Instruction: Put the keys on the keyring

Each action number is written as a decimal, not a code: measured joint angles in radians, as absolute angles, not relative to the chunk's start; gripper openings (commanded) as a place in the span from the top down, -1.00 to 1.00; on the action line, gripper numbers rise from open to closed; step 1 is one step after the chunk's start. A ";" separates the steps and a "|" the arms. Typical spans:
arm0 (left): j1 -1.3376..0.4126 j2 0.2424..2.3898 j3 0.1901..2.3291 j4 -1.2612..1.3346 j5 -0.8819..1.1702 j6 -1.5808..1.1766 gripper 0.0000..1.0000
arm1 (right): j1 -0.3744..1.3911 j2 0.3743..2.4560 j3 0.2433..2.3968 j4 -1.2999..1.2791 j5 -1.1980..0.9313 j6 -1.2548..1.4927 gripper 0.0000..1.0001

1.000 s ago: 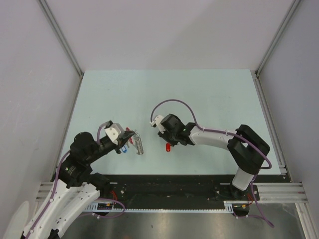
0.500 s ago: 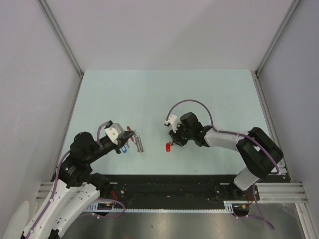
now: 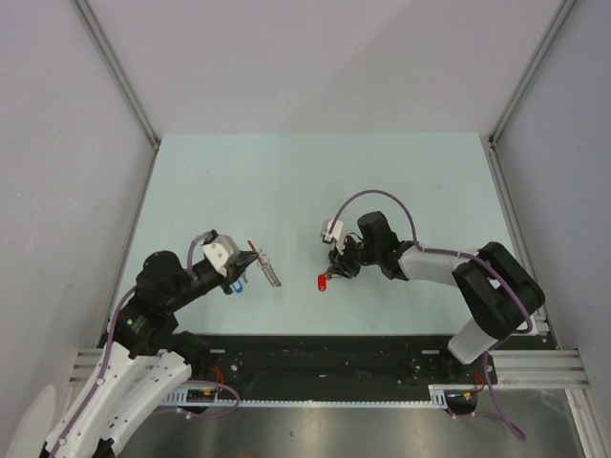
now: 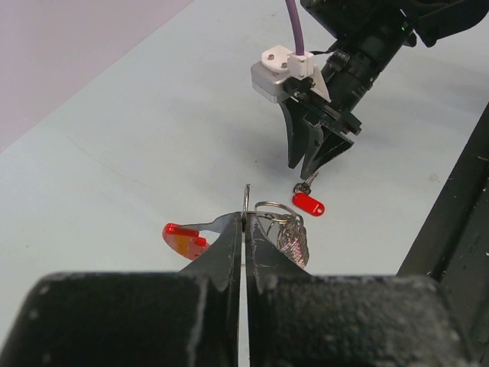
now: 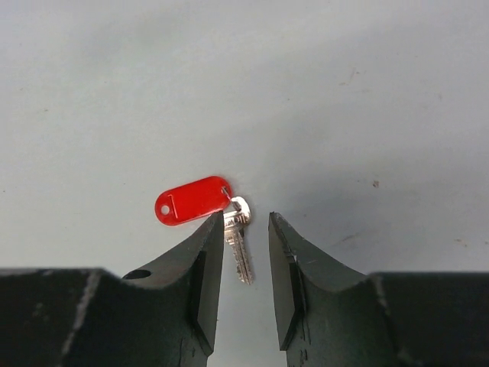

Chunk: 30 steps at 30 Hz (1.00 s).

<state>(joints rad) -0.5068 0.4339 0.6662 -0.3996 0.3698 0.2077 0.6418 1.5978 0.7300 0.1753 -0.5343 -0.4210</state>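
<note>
My left gripper is shut on the keyring, pinching its thin wire loop. The keyring's red curved piece hangs to the left of the jaws and its grey metallic strip to the right; the strip also shows in the top view. A silver key with a red plastic tag lies flat on the table. My right gripper is open, its tips just above that key. A blue-headed key shows just below the left gripper.
The pale green table is walled by grey panels on the left, back and right. A black rail runs along the near edge. The right gripper stands a short way beyond the keyring in the left wrist view.
The right arm has swung to the right and its gripper still stands over the red-tagged key, which has not moved. The keyring in the left gripper has turned to point further right.
</note>
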 measured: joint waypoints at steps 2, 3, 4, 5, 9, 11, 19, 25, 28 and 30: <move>-0.505 0.435 0.666 -0.399 0.371 0.208 1.00 | 0.642 1.612 0.730 0.192 -0.560 -0.434 0.29; -0.505 0.437 0.666 -0.399 0.372 0.208 0.99 | 0.642 1.617 0.730 0.195 -0.568 -0.440 0.28; -0.504 0.439 0.666 -0.400 0.373 0.208 0.99 | 0.642 1.624 0.730 0.198 -0.579 -0.447 0.27; -0.503 0.439 0.666 -0.400 0.373 0.208 0.99 | 0.642 1.629 0.730 0.200 -0.586 -0.451 0.27; -0.503 0.447 0.666 -0.400 0.374 0.208 1.00 | 0.642 1.642 0.730 0.204 -0.611 -0.469 0.26; -0.501 0.448 0.666 -0.400 0.374 0.208 1.00 | 0.642 1.648 0.730 0.209 -0.620 -0.476 0.26; -0.499 0.458 0.666 -0.400 0.379 0.208 1.00 | 0.638 1.686 0.730 0.218 -0.665 -0.503 0.28; -0.496 0.460 0.666 -0.399 0.380 0.208 0.99 | 0.626 1.703 0.730 0.218 -0.697 -0.523 0.33; -0.495 0.461 0.666 -0.400 0.381 0.208 1.00 | 0.624 1.712 0.730 0.217 -0.709 -0.530 0.35; -0.494 0.462 0.666 -0.399 0.382 0.208 1.00 | 0.621 1.718 0.732 0.216 -0.716 -0.534 0.37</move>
